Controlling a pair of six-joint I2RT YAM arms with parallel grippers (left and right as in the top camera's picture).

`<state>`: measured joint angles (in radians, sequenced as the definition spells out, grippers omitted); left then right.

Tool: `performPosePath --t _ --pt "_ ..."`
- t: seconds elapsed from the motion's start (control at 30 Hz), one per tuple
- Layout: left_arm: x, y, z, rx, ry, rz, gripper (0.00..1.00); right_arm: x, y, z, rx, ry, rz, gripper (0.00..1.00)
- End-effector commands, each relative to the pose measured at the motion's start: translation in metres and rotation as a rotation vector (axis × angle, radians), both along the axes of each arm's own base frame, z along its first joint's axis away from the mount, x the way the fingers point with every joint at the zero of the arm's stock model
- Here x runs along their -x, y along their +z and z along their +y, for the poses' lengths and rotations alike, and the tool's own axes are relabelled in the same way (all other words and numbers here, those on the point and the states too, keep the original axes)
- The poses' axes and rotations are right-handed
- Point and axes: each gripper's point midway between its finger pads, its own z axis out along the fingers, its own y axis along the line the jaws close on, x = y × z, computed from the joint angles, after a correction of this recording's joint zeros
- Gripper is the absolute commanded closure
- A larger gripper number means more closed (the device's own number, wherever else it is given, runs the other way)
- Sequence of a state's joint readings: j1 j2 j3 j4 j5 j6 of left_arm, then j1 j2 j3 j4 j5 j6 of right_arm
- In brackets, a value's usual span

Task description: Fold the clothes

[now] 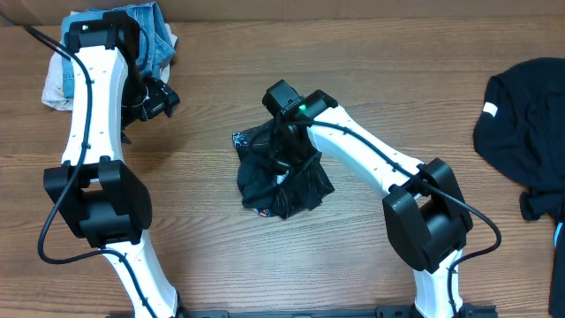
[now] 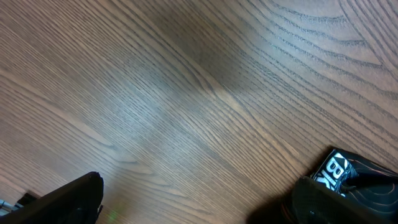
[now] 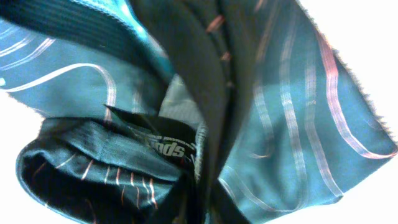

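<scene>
Folding is hardly begun: the jersey (image 1: 284,184) lies crumpled on the table (image 1: 203,231), right pincer (image 1: 281,152) buried in it, grip impossible to tell, left pincer (image 1: 161,99) released.

The jersey (image 1: 282,172) is black. Up close, in the right wrist view, its thin cloth looks blue-green where light shines through. It has thin curvy lines in orange and pink. A little black tag (image 3: 163,142) on it has white letters. In the left wrist view, one corner shows a white logo (image 2: 336,171) on black.

The desk (image 1: 221,247) is brown wood with darker wavy lines in the grain.

The left arm (image 1: 93,97) and the right arm (image 1: 362,146) are white with black joints. The right arm has a tiny green light (image 1: 303,110).

At the top left, the denim (image 1: 161,40) is blue and the rag (image 1: 57,88) beside it is white. At the right, a dark top (image 1: 521,115) is black with a small white patch (image 1: 490,110).
</scene>
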<state>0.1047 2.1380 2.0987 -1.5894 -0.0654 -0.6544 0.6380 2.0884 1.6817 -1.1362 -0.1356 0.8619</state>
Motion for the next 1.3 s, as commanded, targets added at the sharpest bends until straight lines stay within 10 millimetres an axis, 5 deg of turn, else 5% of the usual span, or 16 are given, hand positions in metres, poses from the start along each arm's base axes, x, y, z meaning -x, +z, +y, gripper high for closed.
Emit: performPosePath --t 0.0,0.23,0.33,0.43,0.67,0.87,0.97,1.0,1.07,1.13,1.27 --pt "0.001 0.002 0.001 -0.023 -0.013 0.0 0.0 -0.014 -0.005 -0.032 0.103 0.068 -0.045 0.93" --pt "0.001 0.002 0.001 -0.023 -0.013 0.001 0.0 -0.026 -0.004 -0.104 0.261 0.201 -0.018 0.94" --pt "0.001 0.002 0.001 -0.023 -0.013 0.0 0.0 -0.029 -0.004 -0.121 0.268 0.239 -0.001 0.88" --pt "0.001 0.002 0.001 -0.023 -0.013 0.0 0.0 -0.033 -0.004 -0.132 0.267 0.218 0.006 0.67" --pt "0.001 0.001 0.001 -0.023 -0.013 0.001 0.0 -0.034 0.001 -0.164 0.405 0.244 0.016 0.63" --pt "0.0 0.001 0.001 -0.023 -0.013 -0.004 0.0 -0.025 0.02 -0.153 0.345 0.248 0.063 0.64" --pt "-0.001 0.001 0.001 -0.023 -0.013 -0.006 0.0 -0.02 0.032 -0.119 0.147 0.262 0.082 0.64" --pt "-0.001 0.001 0.001 -0.023 -0.013 -0.006 0.0 -0.014 0.036 -0.091 -0.023 0.368 0.087 0.64" --pt "-0.001 0.001 0.001 -0.023 -0.013 -0.005 0.0 -0.007 0.04 -0.07 -0.15 0.472 0.079 0.59" --pt "0.0 0.001 0.001 -0.023 -0.013 -0.004 0.0 -0.006 0.034 -0.066 -0.142 0.503 0.069 0.43" --pt "0.0 0.001 0.001 -0.023 -0.013 -0.002 0.0 -0.004 0.022 -0.068 -0.113 0.542 0.063 0.42"
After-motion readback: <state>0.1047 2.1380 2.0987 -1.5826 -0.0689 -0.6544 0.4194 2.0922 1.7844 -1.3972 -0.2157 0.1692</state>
